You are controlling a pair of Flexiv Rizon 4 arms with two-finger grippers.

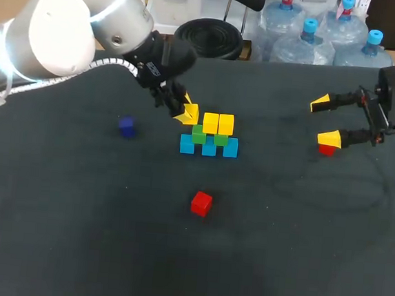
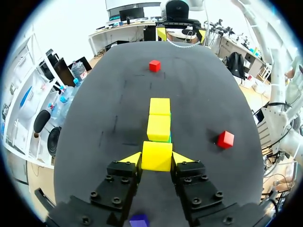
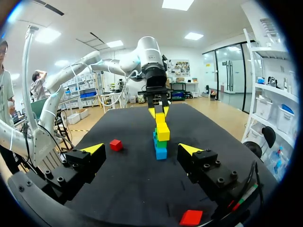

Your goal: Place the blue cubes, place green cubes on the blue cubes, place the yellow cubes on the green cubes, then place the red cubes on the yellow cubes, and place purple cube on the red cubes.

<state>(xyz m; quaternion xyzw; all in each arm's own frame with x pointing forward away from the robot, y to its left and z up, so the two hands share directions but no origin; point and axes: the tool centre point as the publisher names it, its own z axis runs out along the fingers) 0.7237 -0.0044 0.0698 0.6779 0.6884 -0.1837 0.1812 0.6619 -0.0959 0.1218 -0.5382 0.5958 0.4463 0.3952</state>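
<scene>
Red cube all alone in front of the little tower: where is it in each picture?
Head view: red cube alone, nearer the camera than the stack.
Left wrist view: red cube beside the stack, ahead of the left gripper, which holds a yellow cube.
Right wrist view: red cube beside the stack, ahead of the right gripper.
Shared landmark: the stack.

My left gripper (image 1: 185,111) pinches a yellow cube (image 2: 156,156) right at the left end of the stack of blue, green and yellow cubes (image 1: 210,137) mid-table. One red cube (image 1: 201,204) sits in front of the stack. A second red cube (image 1: 327,150) is off to the right, down by my right gripper (image 1: 324,120), and the purple cube (image 1: 127,126) lies left of the stack.
</scene>
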